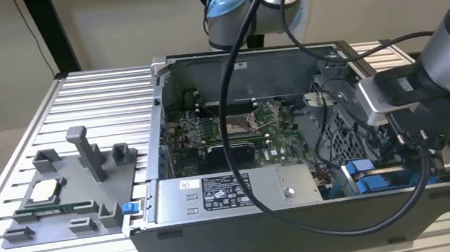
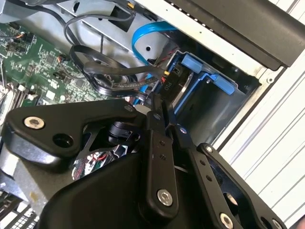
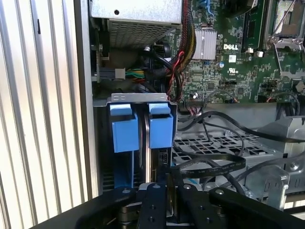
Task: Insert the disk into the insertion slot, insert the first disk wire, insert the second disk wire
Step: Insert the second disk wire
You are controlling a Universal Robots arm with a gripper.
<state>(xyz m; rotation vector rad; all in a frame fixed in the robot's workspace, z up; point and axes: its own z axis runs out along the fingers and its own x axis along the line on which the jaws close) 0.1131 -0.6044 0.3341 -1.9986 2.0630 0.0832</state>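
On the exterior view's left, a grey fixture (image 1: pixel 66 197) lies on the ribbed metal surface (image 1: pixel 91 102). Beside it stands the open computer case (image 1: pixel 301 230), with its green motherboard (image 1: pixel 235 137) and the grey power-supply box (image 1: pixel 231 193) along the near wall. Toward the exterior view's right, the arm reaches down into the case's corner, where the insertion slot (image 3: pixel 121 98) holds blue rails. In both wrist views the tool (image 3: pixel 164 183) has its fingers pressed together on a flat black cable (image 3: pixel 209 164) at the edge of the disk (image 3: pixel 159 162), which sits upright in the slot.
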